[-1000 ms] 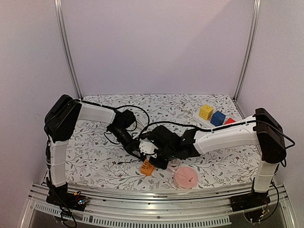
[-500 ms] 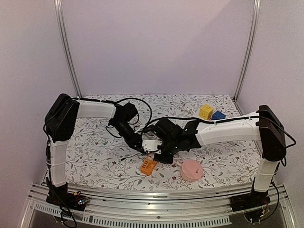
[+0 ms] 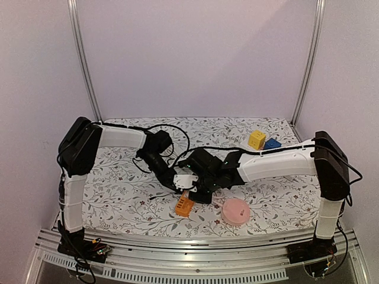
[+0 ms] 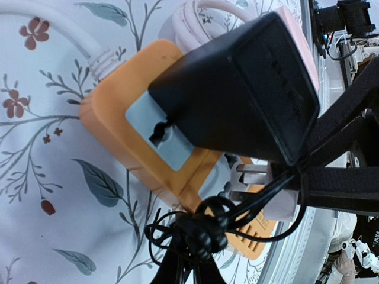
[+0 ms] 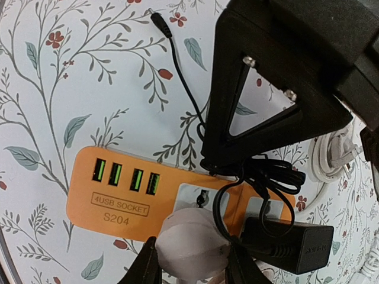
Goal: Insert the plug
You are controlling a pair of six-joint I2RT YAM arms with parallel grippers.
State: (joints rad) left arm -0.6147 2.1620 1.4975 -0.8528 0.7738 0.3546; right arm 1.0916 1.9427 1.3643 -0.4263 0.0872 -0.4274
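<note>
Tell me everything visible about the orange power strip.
The orange plastic power strip lies flat on the floral cloth. One end carries four green-lit USB ports and the print "4USB SOCKET S204"; the rest holds grey socket faces. A white cord leaves its other end. A black adapter block sits on one socket, and a tangled black cable lies across it. The right gripper holds a white plug just over another socket, prongs exposed.

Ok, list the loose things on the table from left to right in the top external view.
From the left: orange power strip → pink disc → yellow block → blue block. The white plug in the right gripper sits over the strip, so it is left out.
</note>
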